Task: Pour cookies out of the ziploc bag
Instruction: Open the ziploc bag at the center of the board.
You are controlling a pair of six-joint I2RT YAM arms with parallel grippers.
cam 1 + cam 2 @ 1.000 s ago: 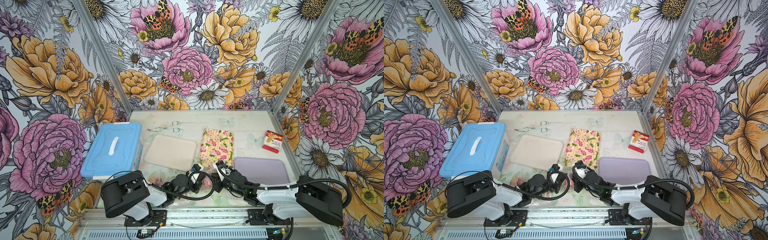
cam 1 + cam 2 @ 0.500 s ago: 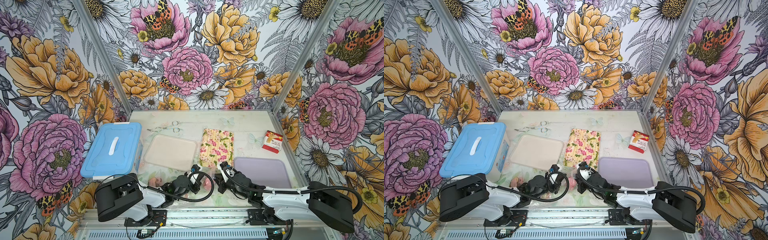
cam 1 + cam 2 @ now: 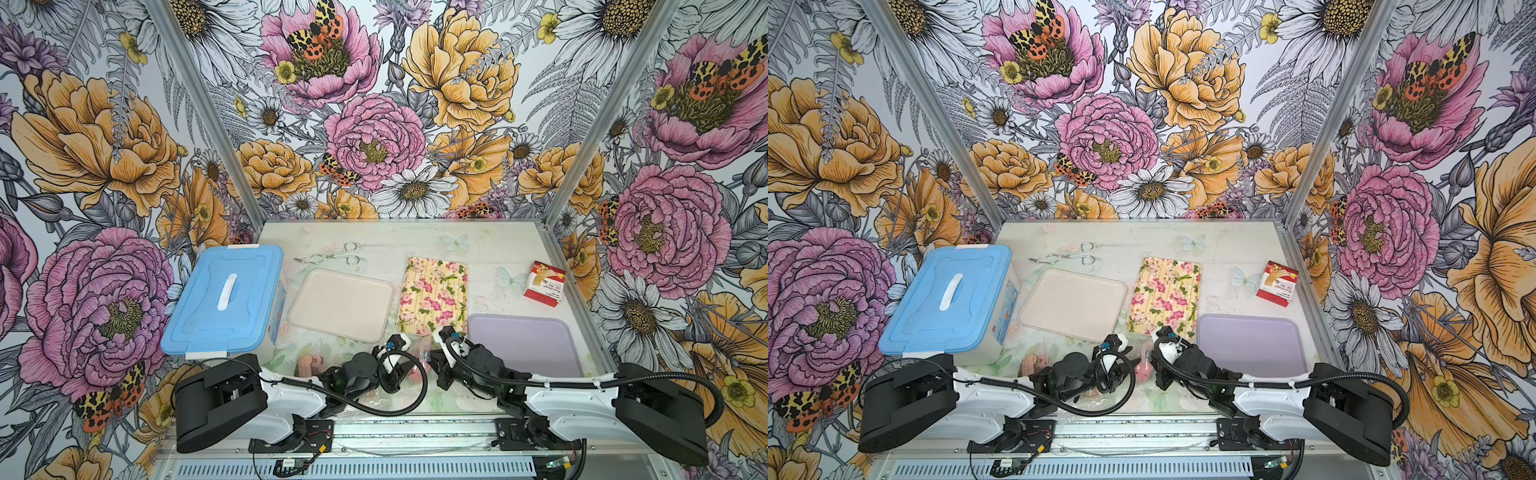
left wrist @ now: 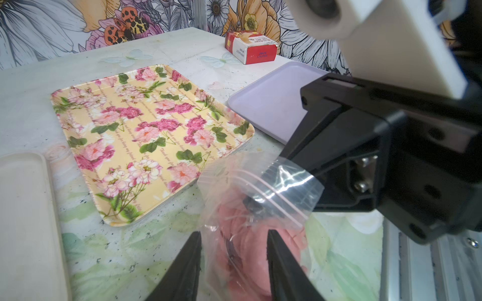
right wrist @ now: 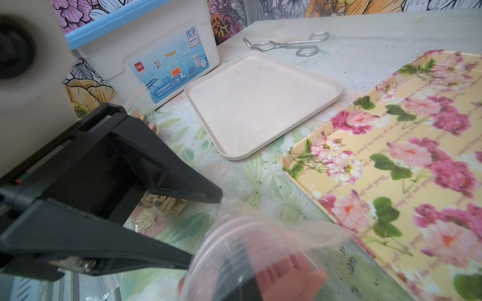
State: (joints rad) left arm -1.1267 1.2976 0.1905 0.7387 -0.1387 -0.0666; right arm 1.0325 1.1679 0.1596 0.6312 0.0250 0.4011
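R gripper (image 4: 266, 179) pinches bag (image 4: 224, 187); L gripper (image 4: 233, 234) parted

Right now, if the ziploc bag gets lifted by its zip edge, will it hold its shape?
Probably sags: the ziploc bag is thin, crumpled clear film. Likely end-heavy, since the pink cookies bunch at one end. It may slip, as the right gripper pinches only a glossy corner.

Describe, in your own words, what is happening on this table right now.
Two robot arms are working on a clear ziploc bag of pink cookies at the front of the table. The right pincer is shut on the bag's zip edge. The left pincer is open, its fingers either side of the bag's body. The visible cookies are inside the bag; none lie on the floral tray beside it.
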